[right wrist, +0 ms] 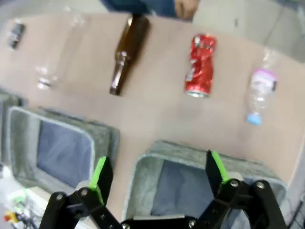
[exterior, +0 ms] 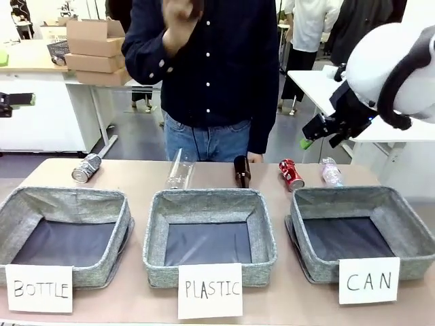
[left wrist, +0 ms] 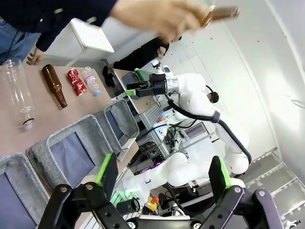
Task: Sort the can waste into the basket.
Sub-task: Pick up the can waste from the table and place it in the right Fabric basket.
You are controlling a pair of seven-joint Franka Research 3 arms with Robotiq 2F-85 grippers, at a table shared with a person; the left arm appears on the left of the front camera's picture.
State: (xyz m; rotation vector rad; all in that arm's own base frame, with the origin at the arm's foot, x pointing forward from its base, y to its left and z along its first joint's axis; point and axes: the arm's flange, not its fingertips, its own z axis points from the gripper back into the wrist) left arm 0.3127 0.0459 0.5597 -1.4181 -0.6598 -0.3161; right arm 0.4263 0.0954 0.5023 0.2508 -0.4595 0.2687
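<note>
The front view shows the cards. The basket [exterior: 408, 227] marked "CAN" stands at the robot's right end of a row of three. The same view shows the dark can [exterior: 85, 168] on its side at the table's far left, behind the "BOTTLE" bin [exterior: 68, 197]. In the right wrist view that can is only a blur in the top corner.

The right wrist view looks down on the red can [right wrist: 200, 64]. It is crushed and creased, bright red with a silver end. It lies on the table between a brown bottle [right wrist: 126, 52] and a small clear bottle [right wrist: 259, 90], apart from both and just beyond the basket's far rim.

The right gripper [right wrist: 157, 171] hangs in the air with its fingers spread and nothing between them. The left gripper [left wrist: 163, 167] is likewise spread and empty.

The left wrist view catches the person's hand [left wrist: 157, 16] raised and holding a second brown bottle [left wrist: 221, 13], both blurred. The front view crops that hand at its top edge.
</note>
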